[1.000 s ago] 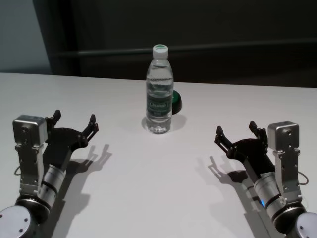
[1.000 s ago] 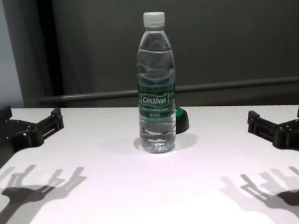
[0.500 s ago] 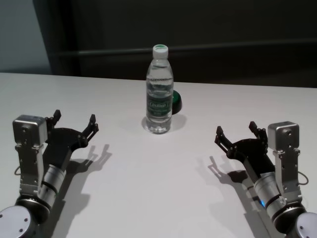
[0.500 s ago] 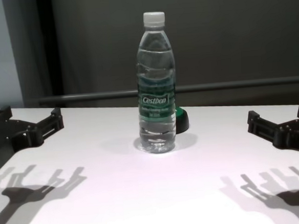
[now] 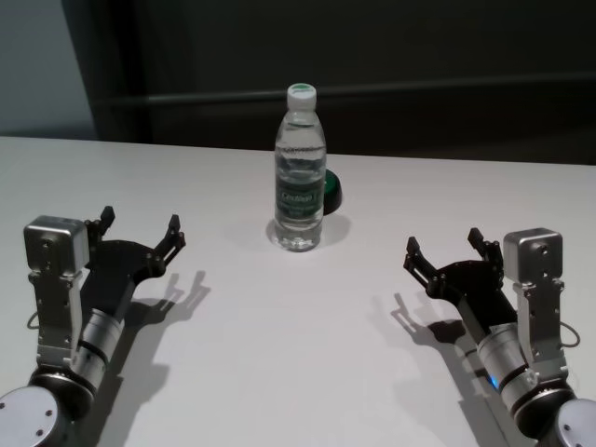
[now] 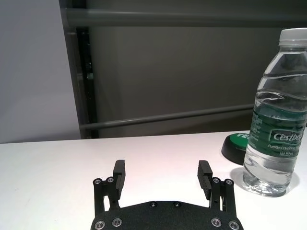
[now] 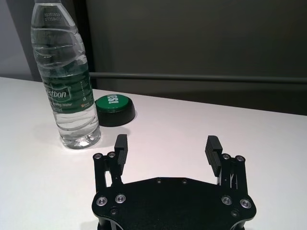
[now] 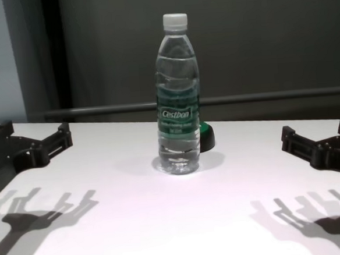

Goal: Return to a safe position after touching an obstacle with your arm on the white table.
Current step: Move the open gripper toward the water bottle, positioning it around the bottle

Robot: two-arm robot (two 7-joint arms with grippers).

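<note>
Tall clear plastic water bottle with white cap and green "Cestbon" label stands upright on the wide plain white tabletop, toward its far edge, mid-width. Small dark green-and-black rounded button-like object sits just behind the bottle and to its right, close to or touching its base; cannot tell which.

Handling, judged: bottle looks nearly full, so fairly heavy low down but tall and narrow. A sideways nudge near the cap would likely tip it. Thin ribbed walls, smooth and probably slippery; they would give under squeeze. If hold were needed, the label band at mid-body looks best.

Left gripper: near side of the bottle, well apart to its left, fingers spread wide, holding nothing. Right gripper: near side, well apart to the bottle's right, fingers likewise spread wide, empty. Bottle lies ahead of and between both, inside neither gap. Both arms low over the tabletop, clear of the bottle.
</note>
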